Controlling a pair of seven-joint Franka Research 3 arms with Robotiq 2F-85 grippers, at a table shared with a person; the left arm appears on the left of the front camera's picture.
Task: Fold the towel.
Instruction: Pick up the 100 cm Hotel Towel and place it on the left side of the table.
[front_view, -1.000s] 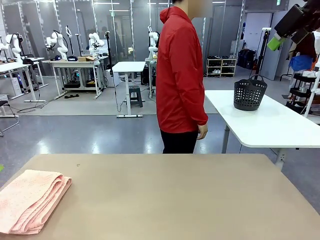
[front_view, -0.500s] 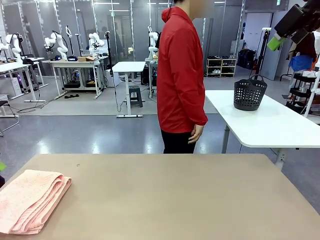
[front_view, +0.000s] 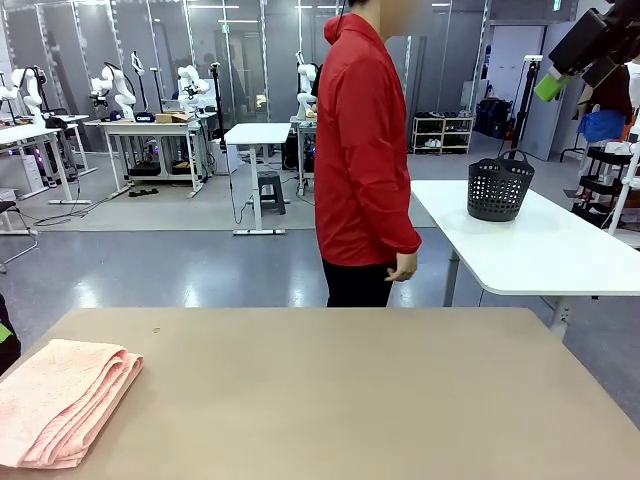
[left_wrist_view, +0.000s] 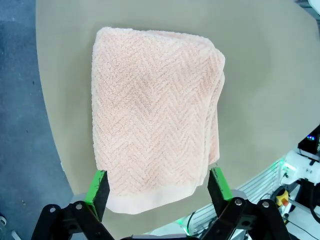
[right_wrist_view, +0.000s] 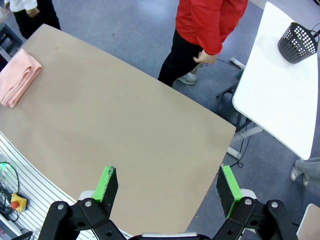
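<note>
Salmon-pink terry, herringbone weave: the towel lies folded into a thick stack on the tan table, at its near-left corner in the front view. Layered fold edges face the table's middle; the plain hem band sits at the end nearest my left wrist camera.

My left jaws hang above the towel, spread wide, green pads standing either side of its hem end, holding nothing. Contact with the cloth: cannot tell, looks apart. In the front view that gripper is out of sight.

My right jaws are also wide apart and hold nothing, high over the table, looking down on its bare surface. The towel shows small at the far-left corner there.

Person in a red jacket stands at the far side of the table, side-on, hand down at the hip. Dark mesh basket sits on a white table behind, well apart from the towel.
</note>
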